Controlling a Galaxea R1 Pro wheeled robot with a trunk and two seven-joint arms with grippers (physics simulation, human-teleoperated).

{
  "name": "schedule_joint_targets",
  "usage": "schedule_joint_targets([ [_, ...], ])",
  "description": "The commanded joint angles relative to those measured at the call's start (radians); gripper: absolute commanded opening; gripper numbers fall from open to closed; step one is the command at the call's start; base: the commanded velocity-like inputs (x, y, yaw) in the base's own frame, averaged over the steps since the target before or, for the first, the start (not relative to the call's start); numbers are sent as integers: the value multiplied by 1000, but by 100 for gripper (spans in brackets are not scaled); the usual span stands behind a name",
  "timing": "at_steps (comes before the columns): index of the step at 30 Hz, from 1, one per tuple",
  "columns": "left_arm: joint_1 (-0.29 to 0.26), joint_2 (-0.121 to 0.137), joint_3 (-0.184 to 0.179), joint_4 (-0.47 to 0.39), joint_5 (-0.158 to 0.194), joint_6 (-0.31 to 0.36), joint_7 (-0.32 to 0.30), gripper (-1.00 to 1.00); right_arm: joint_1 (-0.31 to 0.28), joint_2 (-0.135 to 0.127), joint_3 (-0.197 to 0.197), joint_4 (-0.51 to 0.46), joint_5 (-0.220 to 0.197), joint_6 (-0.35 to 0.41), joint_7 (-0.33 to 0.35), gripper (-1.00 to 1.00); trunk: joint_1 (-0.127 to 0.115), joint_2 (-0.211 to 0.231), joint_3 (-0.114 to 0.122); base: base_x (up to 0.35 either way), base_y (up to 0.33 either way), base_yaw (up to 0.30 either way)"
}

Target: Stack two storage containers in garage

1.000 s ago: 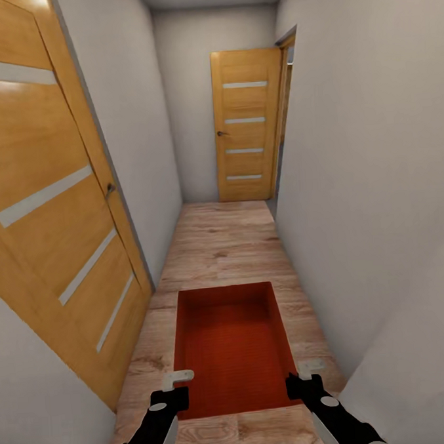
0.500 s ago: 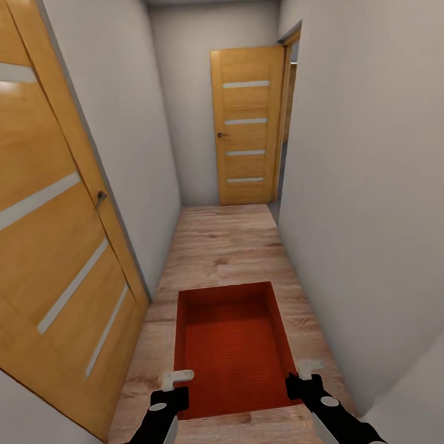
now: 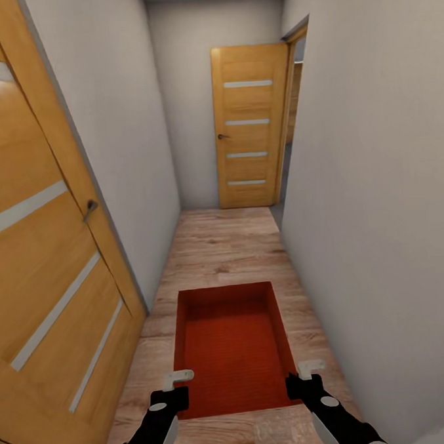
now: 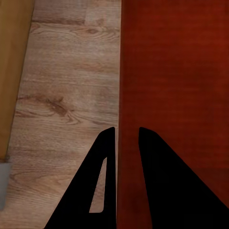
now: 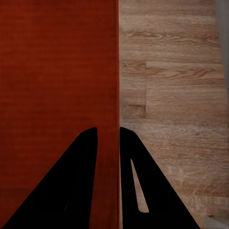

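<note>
1. A rust-red rectangular open-top storage container (image 3: 231, 346) hangs level above wood-plank flooring (image 3: 223, 248), long axis pointing down the corridor.
2. The left gripper (image 3: 177, 380) pinches its left wall, the right gripper (image 3: 311, 368) its right wall.

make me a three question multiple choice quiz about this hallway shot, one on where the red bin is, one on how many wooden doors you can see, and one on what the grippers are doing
1. Where is the rust-red rectangular open-top bin?
A. On a shelf
B. Between the two grippers, above the wood-plank floor
C. Against the far door

2. How many orange wooden doors show in the head view?
A. One
B. Two
C. Four

3. What state is each gripper in?
A. Shut on a side wall of the bin
B. Wide open, clear of the bin
C. Holding a door handle

Answers:
1. B: the left gripper and right gripper flank it over the light wood-plank floor.
2. B: a near door and a far door.
3. A: in each wrist view the fingers straddle a bin wall.
</note>
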Motion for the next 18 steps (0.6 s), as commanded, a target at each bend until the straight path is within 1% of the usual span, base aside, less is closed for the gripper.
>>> schedule_joint_targets([
  [1, -1, -1, 4, -10, -21, 7, 3, -100, -1, -7, 16, 4, -14, -4, -1, -100, 1, -2, -2, 329, 85, 0],
  [13, -1, -1, 4, -9, -21, 7, 4, -100, -1, -7, 16, 4, -14, -4, -1, -100, 1, -2, -2, 329, 88, 0],
  [18, -1, -1, 4, -10, -21, 9, 6, -100, -1, -7, 16, 4, -14, -4, -1, -100, 1, -2, -2, 329, 31, 0],
])
